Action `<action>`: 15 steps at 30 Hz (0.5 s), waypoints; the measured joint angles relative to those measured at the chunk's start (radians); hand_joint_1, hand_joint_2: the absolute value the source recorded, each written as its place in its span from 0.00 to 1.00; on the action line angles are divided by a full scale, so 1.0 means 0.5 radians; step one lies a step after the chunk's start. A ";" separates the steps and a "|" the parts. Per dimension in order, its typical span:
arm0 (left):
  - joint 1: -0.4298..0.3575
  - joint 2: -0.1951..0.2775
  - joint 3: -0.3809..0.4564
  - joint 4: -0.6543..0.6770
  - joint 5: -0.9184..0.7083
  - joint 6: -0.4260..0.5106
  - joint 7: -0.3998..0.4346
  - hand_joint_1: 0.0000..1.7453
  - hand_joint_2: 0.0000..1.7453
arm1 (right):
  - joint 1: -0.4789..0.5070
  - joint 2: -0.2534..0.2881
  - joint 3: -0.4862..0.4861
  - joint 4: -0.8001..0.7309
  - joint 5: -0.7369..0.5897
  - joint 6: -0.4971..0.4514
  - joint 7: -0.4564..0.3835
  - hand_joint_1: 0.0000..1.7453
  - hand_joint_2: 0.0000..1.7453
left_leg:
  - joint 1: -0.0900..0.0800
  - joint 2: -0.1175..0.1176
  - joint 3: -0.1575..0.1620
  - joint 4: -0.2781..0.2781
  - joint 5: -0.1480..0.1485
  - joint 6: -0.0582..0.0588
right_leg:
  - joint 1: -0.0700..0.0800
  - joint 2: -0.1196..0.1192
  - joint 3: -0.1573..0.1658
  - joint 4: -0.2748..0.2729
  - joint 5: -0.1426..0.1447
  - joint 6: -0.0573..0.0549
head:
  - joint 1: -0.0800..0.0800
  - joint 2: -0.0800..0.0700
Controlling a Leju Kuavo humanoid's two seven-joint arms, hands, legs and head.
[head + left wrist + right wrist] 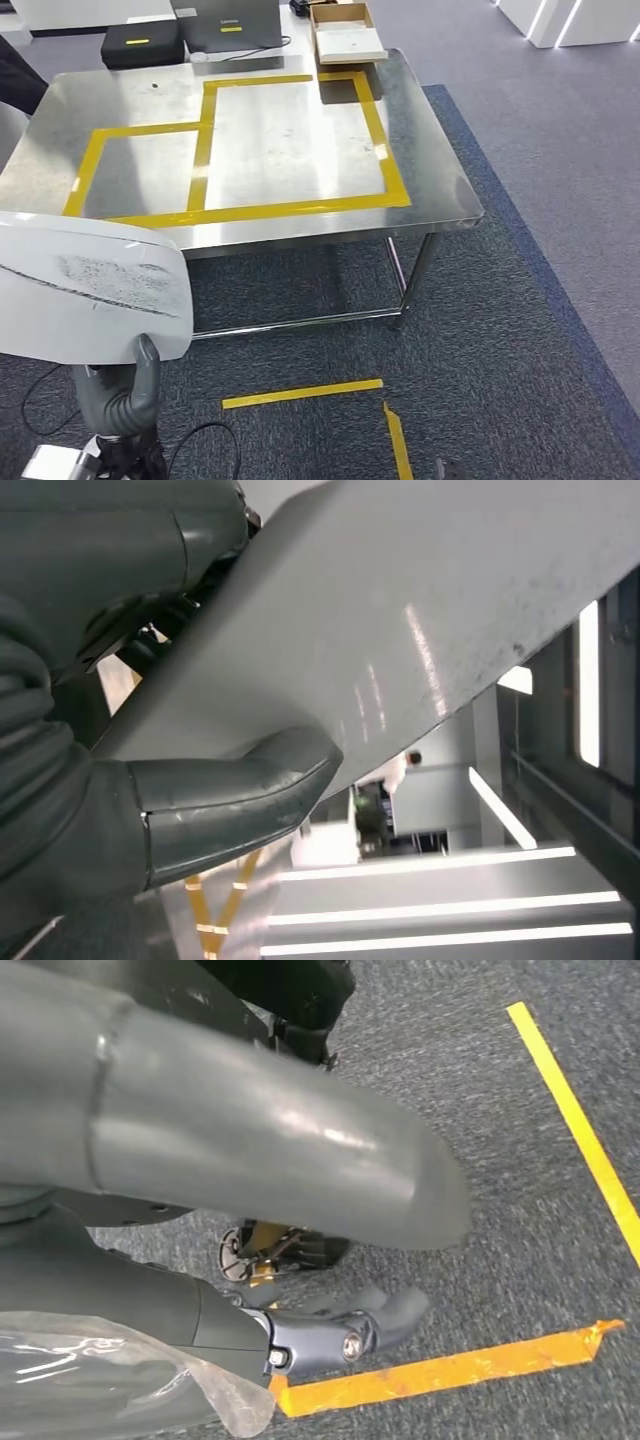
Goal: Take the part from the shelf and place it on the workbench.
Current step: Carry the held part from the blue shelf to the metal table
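Steel worktop (pixel 423 150) lying ahead, upper centre of frame, beyond white part (pixel 90 290) gripped lower left by left robot hand (pixel 124 395); right robot hand (pixel 226 1180) empty, grasp unclear.

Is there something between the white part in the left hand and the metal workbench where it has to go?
Nothing visible. The left hand holds the white part before the workbench; the box and laptop sit at its far edge.

We're looking down from the head at the counter (pixel 302 150) and carpet (pixel 490 350); both wrist cams are sitting super close behind their hands, the right one sharing that carpet.
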 joint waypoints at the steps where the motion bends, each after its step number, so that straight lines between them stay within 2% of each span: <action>1: 0.000 0.000 0.000 0.002 0.002 0.002 0.000 1.00 1.00 | -0.001 0.000 0.001 0.000 0.004 -0.001 -0.003 0.00 0.00 | -0.006 -0.001 0.008 -0.018 -0.017 0.011 | 0.002 -0.004 -0.004 -0.005 -0.003 0.011 | 0.002 0.000; 3: 0.004 0.000 0.001 0.002 0.008 0.007 0.000 1.00 1.00 | -0.003 0.000 0.003 0.000 0.012 -0.003 -0.006 0.00 0.00 | -0.004 -0.009 0.020 -0.046 -0.024 0.035 | -0.001 -0.014 0.004 -0.014 -0.009 0.032 | 0.009 0.000; 5: 0.005 -0.001 0.002 0.002 0.012 0.010 0.000 1.00 1.00 | -0.005 0.000 0.007 0.000 0.019 -0.004 -0.009 0.00 0.00 | 0.003 -0.013 0.041 -0.067 -0.025 0.057 | -0.001 -0.012 -0.027 0.064 -0.054 0.047 | 0.018 0.000; 6: 0.005 -0.002 0.002 0.002 0.012 0.010 0.000 1.00 1.00 | -0.006 0.000 0.010 0.000 0.022 -0.004 -0.010 0.00 0.00 | 0.006 -0.013 0.050 -0.072 -0.028 0.067 | -0.002 -0.009 -0.088 0.167 -0.097 0.052 | 0.023 0.000; 8: 0.005 -0.002 0.002 0.002 0.012 0.010 -0.001 1.00 1.00 | -0.003 0.000 0.012 0.000 0.024 -0.006 -0.011 0.00 0.00 | 0.004 -0.018 0.057 -0.073 -0.039 0.082 | -0.002 -0.006 -0.267 0.447 -0.183 0.057 | 0.032 0.000; 9: 0.007 -0.002 0.002 0.002 0.012 0.011 -0.001 1.00 1.00 | 0.001 0.000 0.012 0.000 0.025 -0.007 -0.011 0.00 0.00 | 0.002 -0.023 0.063 -0.073 -0.046 0.086 | -0.002 -0.006 -0.343 0.544 -0.189 0.058 | 0.033 0.000; 10: 0.009 -0.002 0.002 0.002 0.012 0.011 -0.001 1.00 1.00 | 0.005 0.000 0.012 0.000 0.025 -0.009 -0.011 0.00 0.00 | 0.002 -0.032 0.073 -0.073 -0.055 0.088 | -0.002 -0.005 -0.387 0.569 -0.155 0.058 | 0.034 0.000; 11: 0.010 -0.002 0.002 0.002 0.012 0.012 -0.001 1.00 1.00 | 0.007 0.000 0.012 0.000 0.025 -0.010 -0.011 0.00 0.00 | 0.002 -0.042 0.086 -0.073 -0.064 0.086 | -0.002 -0.003 -0.387 0.513 -0.082 0.056 | 0.034 0.000; 13: 0.011 -0.002 0.002 0.002 0.012 0.012 -0.001 1.00 1.00 | 0.008 0.000 0.012 0.000 0.025 -0.011 -0.011 0.00 0.00 | 0.000 -0.060 0.117 -0.073 -0.088 0.074 | -0.003 0.019 -0.304 0.263 0.089 0.047 | 0.034 0.000; 14: 0.010 -0.002 0.002 0.002 0.012 0.012 -0.001 1.00 1.00 | 0.007 0.000 0.012 0.000 0.025 -0.011 -0.011 0.00 0.00 | -0.002 -0.069 0.126 -0.070 -0.101 0.065 | -0.003 0.033 -0.252 0.148 0.134 0.040 | 0.034 0.000; 15: 0.010 -0.003 0.002 0.002 0.012 0.013 -0.001 1.00 1.00 | 0.006 0.000 0.013 0.000 0.026 -0.011 -0.010 0.00 0.00 | -0.004 -0.075 0.131 -0.069 -0.110 0.055 | -0.003 0.046 -0.215 0.076 0.150 0.034 | 0.032 0.000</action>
